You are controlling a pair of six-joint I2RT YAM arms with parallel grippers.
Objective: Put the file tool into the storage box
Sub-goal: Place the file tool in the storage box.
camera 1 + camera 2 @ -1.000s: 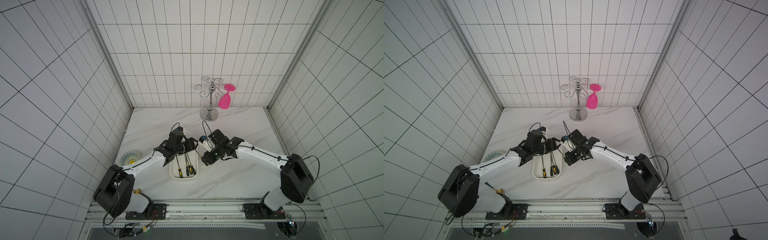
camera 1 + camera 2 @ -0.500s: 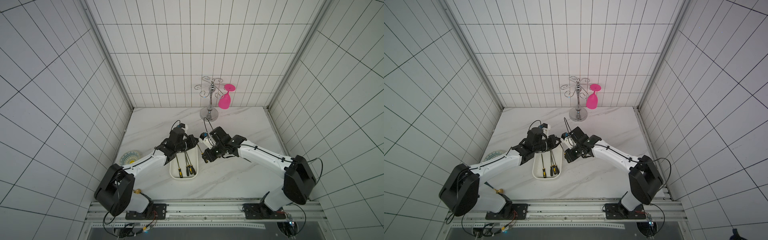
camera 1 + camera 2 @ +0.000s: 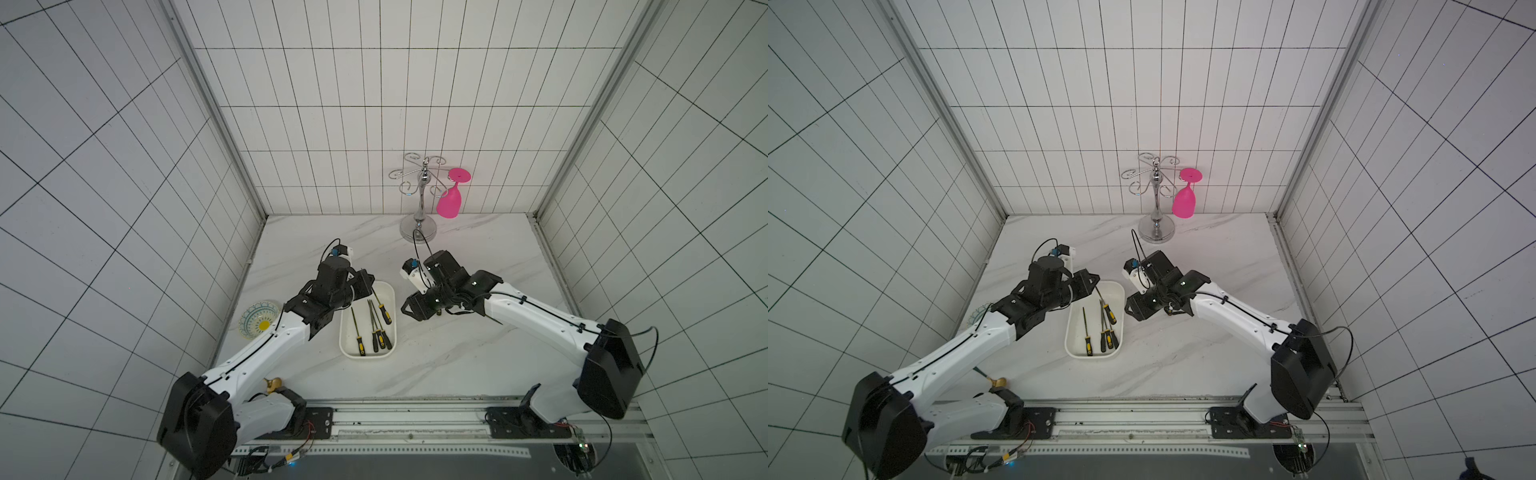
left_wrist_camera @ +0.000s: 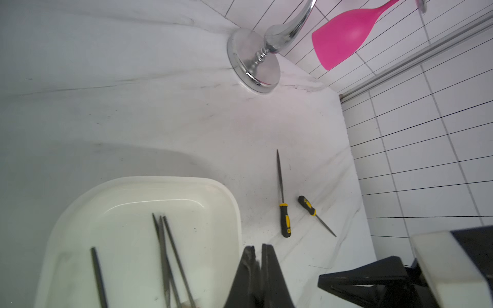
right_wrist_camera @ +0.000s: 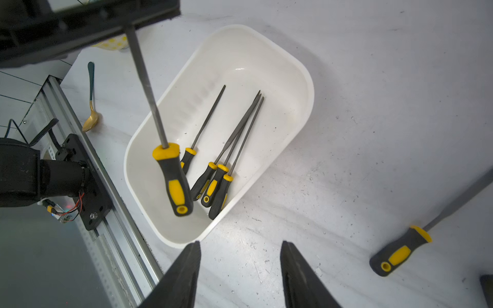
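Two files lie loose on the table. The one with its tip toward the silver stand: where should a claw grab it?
Probably that file by its black-and-yellow handle, straight from above, pinching across its width. It lies flat, and the handle is its thickest part, easier to catch than the thin blade. The second file lies close beside, not touching, so open narrowly.

Left hand tight on the shaft of the file tool; right hand parted and empty.
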